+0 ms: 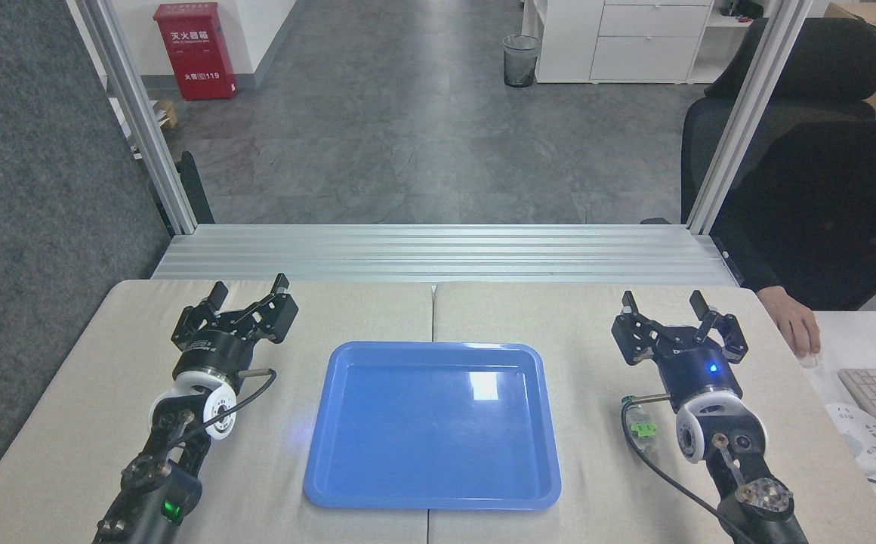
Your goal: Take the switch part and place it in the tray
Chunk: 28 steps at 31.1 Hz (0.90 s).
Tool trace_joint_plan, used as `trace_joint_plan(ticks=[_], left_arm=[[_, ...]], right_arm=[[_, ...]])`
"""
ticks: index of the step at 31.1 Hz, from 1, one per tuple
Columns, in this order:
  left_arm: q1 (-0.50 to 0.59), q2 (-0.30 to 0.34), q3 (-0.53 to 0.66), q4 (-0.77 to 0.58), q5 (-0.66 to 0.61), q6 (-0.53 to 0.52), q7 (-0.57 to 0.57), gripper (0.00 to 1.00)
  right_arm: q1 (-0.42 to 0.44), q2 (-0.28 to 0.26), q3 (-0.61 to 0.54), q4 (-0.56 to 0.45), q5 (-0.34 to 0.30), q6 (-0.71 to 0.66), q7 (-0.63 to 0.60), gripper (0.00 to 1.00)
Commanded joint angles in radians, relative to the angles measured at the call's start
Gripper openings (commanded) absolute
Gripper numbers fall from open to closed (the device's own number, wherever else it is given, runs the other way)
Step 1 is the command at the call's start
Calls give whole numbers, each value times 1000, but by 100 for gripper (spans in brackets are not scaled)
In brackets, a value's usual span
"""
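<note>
Both arms are black with white ring joints, thin black cables, and small blue and green indicator lights.

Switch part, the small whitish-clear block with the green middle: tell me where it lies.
In the head view, the switch part lies on the table, right of the blue tray, beside the right arm's wrist.

Bright, even indoor light, sharp across the whole view.
A white glare patch sits on the glossy tray (430, 423), lit from overhead; shadows on the counter (559, 317) are faint and soft, and straight frame lines lean slightly outward near the edges.
</note>
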Motion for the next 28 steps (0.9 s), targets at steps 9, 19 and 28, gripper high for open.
trace_joint_plan(ticks=[9, 19, 28], left_arm=[[0, 0, 0, 0, 0, 0, 0, 100], [0, 0, 0, 0, 0, 0, 0, 100], [0, 0, 0, 0, 0, 0, 0, 100]], right_arm=[[0, -2, 0, -1, 1, 0, 0, 99], [0, -2, 0, -7, 1, 0, 0, 99], [2, 1, 0, -8, -1, 0, 0, 99]])
